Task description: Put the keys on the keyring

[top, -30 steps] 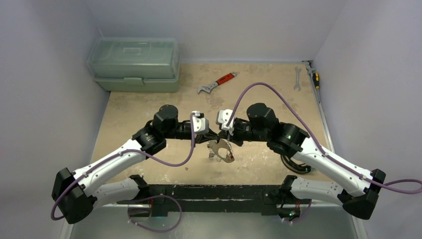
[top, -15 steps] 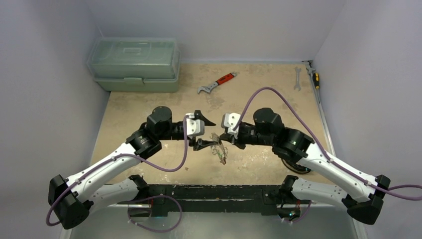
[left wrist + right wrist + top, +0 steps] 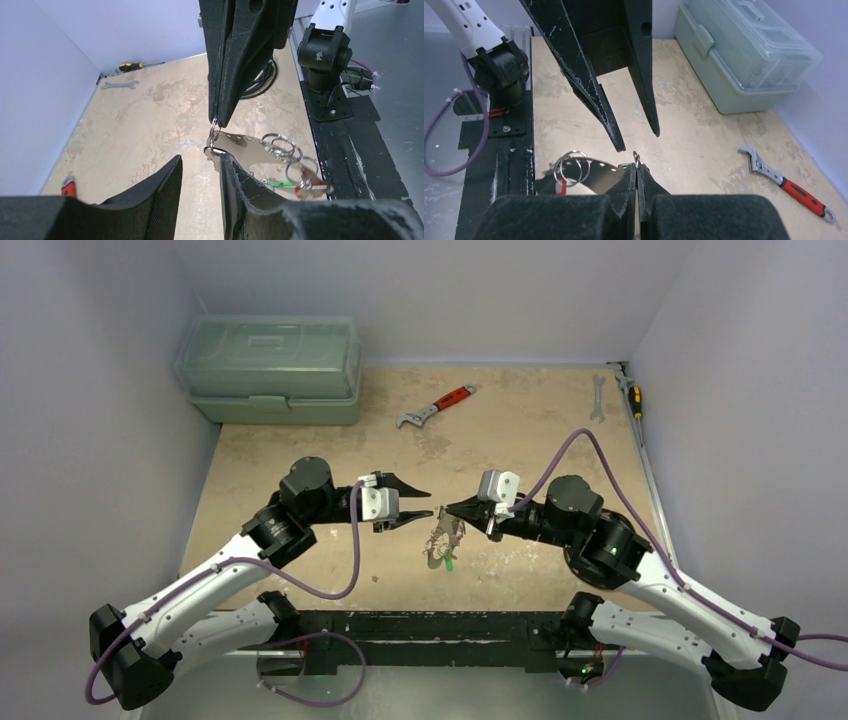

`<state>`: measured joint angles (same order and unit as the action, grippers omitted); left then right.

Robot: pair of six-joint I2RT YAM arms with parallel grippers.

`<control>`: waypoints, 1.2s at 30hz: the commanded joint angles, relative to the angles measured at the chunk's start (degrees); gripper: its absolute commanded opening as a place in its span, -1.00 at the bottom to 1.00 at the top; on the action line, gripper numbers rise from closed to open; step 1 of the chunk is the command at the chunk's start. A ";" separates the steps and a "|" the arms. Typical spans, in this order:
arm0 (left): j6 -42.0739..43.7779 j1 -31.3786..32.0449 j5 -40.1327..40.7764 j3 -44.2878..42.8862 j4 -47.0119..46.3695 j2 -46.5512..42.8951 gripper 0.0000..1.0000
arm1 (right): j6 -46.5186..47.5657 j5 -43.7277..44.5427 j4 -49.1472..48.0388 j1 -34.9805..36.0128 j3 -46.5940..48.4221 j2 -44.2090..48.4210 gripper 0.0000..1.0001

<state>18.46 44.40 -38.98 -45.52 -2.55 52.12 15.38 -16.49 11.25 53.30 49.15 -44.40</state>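
The keyring point(image 3: 443, 538) is a silvery curved metal piece with small holes. It hangs from my right gripper point(image 3: 452, 508), which is shut on a small ring at its top end. In the right wrist view my right gripper point(image 3: 636, 167) pinches that small ring point(image 3: 636, 159). Larger split rings point(image 3: 280, 145) and keys with green point(image 3: 272, 184) and red point(image 3: 306, 186) tags dangle from the keyring point(image 3: 247, 149). My left gripper point(image 3: 430, 502) is open and empty, just left of the right gripper's tip. In its own view my left gripper point(image 3: 201, 159) has the right finger beside the keyring's top.
A green toolbox point(image 3: 270, 370) stands at the back left. A red-handled wrench point(image 3: 437, 407) lies at the back middle. A plain spanner point(image 3: 597, 398) and a screwdriver point(image 3: 632, 395) lie at the back right. A black rail point(image 3: 420, 625) runs along the near edge.
The two grippers have risen a little. The left gripper opened. The right gripper still holds the keyring, which now hangs from it alone.
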 commanded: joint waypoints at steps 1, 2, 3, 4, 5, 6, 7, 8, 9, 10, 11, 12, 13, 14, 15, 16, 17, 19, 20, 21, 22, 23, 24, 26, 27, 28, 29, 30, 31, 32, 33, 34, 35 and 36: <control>0.05 0.29 -3.00 -0.68 -2.81 0.38 -0.38 | -1.74 0.22 -6.83 0.23 -0.23 1.09 -1.00; 0.01 0.25 -3.14 -0.70 -2.83 0.50 -0.39 | -1.80 0.23 -6.85 0.21 -0.32 1.00 -1.00; -0.04 0.25 -3.26 -0.70 -2.84 0.60 -0.39 | -1.84 0.19 -6.89 0.22 -0.40 0.99 -1.00; -0.08 0.29 -3.36 -0.63 -2.83 0.74 -0.39 | -1.88 0.15 -7.12 0.23 -0.55 0.96 -1.00; -0.12 0.25 -3.50 -0.63 -2.86 0.83 -0.38 | -1.92 0.11 -7.33 0.23 -0.74 0.98 -1.00; -0.17 0.25 -3.67 -0.63 -2.94 1.02 -0.36 | -1.93 -0.06 -7.45 0.23 -0.80 0.96 -1.00; -0.24 0.25 -3.71 -0.65 -2.91 1.17 -0.35 | -1.86 -0.22 -7.54 0.23 -0.74 0.92 -1.00; -0.33 0.27 -3.82 -0.63 -2.95 1.35 -0.35 | -1.78 -0.35 -7.55 0.23 -0.61 0.82 -1.00; -0.39 0.25 -3.96 -0.75 -3.11 1.47 -0.36 | -1.69 -0.50 -7.43 0.23 -0.48 0.74 -1.00; -0.50 0.25 -4.09 -0.64 -3.22 1.56 -0.37 | -1.60 -0.66 -7.26 0.23 -0.31 0.54 -1.00; -0.60 0.25 -4.09 -0.69 -3.33 1.58 -0.40 | -1.58 -0.77 -7.14 0.23 -0.16 0.42 -1.00; -0.67 0.25 -4.08 -0.68 -3.40 1.70 -0.44 | -1.58 -0.82 -7.04 0.23 -0.04 0.31 -1.00; -0.77 0.25 -4.17 -0.69 -3.41 1.75 -0.47 | -1.52 -0.87 -7.03 0.23 -0.02 0.36 -1.00; -0.79 0.25 -4.22 -0.64 -3.44 1.88 -0.49 | -1.49 -0.91 -7.09 0.23 -0.01 0.30 -1.00; -0.85 0.25 -4.25 -0.63 -3.54 2.00 -0.52 | -1.57 -0.91 -7.16 0.23 -0.01 0.33 -1.00; -0.95 0.25 -4.28 -0.70 -3.59 2.10 -0.56 | -1.58 -0.99 -7.17 0.23 -0.01 0.27 -1.00; -1.03 0.25 -4.46 -0.65 -3.71 2.15 -0.63 | -1.58 -1.07 -7.28 0.23 -0.01 0.28 -1.00; -1.22 0.25 -4.61 -0.67 -3.90 2.24 -0.76 | -1.65 -1.29 -7.29 0.23 -0.10 0.13 -1.00; -1.28 0.25 -4.61 -0.63 -3.95 2.28 -0.78 | -1.70 -1.46 -7.29 0.23 -0.10 0.04 -1.00; -1.34 0.26 -4.61 -0.66 -3.97 2.29 -0.78 | -1.71 -1.56 -7.29 0.23 -0.10 -0.17 -1.00; -1.40 0.25 -4.61 -0.64 -4.00 2.29 -0.79 | -1.67 -1.67 -7.29 0.23 -0.10 -0.17 -1.00; -1.41 0.29 -4.61 -0.64 -4.01 2.29 -0.79 | -1.73 -1.76 -7.29 0.23 -0.06 -0.26 -1.00; -1.33 0.25 -4.62 -0.58 -4.00 2.29 -0.79 | -1.75 -1.86 -7.29 0.23 -0.10 -0.29 -1.00; -1.49 0.25 -4.54 -0.67 -4.07 2.33 -0.82 | -1.75 -1.96 -7.29 0.23 -0.04 -0.38 -1.00; -1.49 0.25 -4.62 -0.63 -4.05 2.37 -0.89 | -1.75 -1.97 -7.29 0.23 -0.02 -0.36 -1.00; -1.45 0.25 -4.61 -0.56 -4.10 2.37 -0.96 | -1.75 -1.97 -7.29 0.23 -0.01 -0.28 -1.00; -1.49 0.25 -4.61 -0.63 -4.07 2.42 -1.00 | -1.75 -1.97 -7.32 0.23 -0.01 -0.21 -1.00; -1.52 0.25 -4.66 -0.63 -4.02 2.46 -1.00 | -1.75 -1.97 -7.48 0.23 -0.01 -0.13 -1.00; -1.52 0.25 -4.62 -0.65 -4.04 2.46 -1.00 | -1.75 -1.85 -7.67 0.23 -0.01 0.02 -1.00; -1.54 0.25 -4.69 -0.58 -4.05 2.46 -1.00 | -1.83 -1.75 -7.92 0.23 -0.01 0.15 -1.00; -1.55 0.25 -4.63 -0.59 -4.05 2.54 -1.00 | -1.84 -1.77 -8.21 0.23 -0.01 0.32 -1.00; -1.53 0.25 -4.61 -0.54 -4.00 2.55 -1.00 | -1.92 -1.79 -8.45 0.23 -0.01 0.51 -1.00; -1.48 0.25 -4.61 -0.56 -4.04 2.63 -1.00 | -1.93 -1.79 -8.65 0.23 -0.01 0.61 -1.00; -1.50 0.25 -4.61 -0.57 -3.97 2.68 -1.00 | -1.99 -1.79 -8.81 0.23 0.03 0.86 -1.00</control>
<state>17.52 44.40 -42.22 -45.52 -3.95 54.54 14.11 -17.50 8.10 53.30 48.27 -45.23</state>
